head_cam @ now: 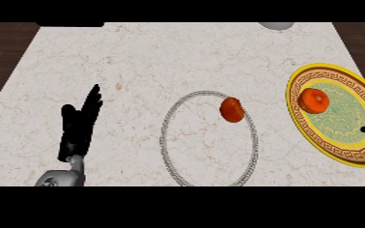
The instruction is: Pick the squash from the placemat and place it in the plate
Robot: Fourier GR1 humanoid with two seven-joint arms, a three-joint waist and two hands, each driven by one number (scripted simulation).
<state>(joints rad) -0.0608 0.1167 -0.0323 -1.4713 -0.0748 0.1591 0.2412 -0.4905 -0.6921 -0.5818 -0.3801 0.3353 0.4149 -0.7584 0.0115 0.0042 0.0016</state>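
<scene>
An orange-red squash (314, 100) lies on the yellow patterned placemat (342, 140) with a green centre, at the counter's right edge. A second orange-red rounded item (231, 109) sits just inside the upper right rim of the pale round plate (165, 130) with a grey rim, in the middle of the counter. My left hand (78, 125) rests open at the lower left, fingers up, well apart from the plate and holding nothing. Only a small black speck (363, 129) shows at the right edge, over the placemat; it may be my right hand.
A dark flat object (71, 24) lies at the counter's far left edge. A pale rounded object (276, 25) shows at the far right edge. Bare marble counter (143, 63) lies between my left hand and the plate.
</scene>
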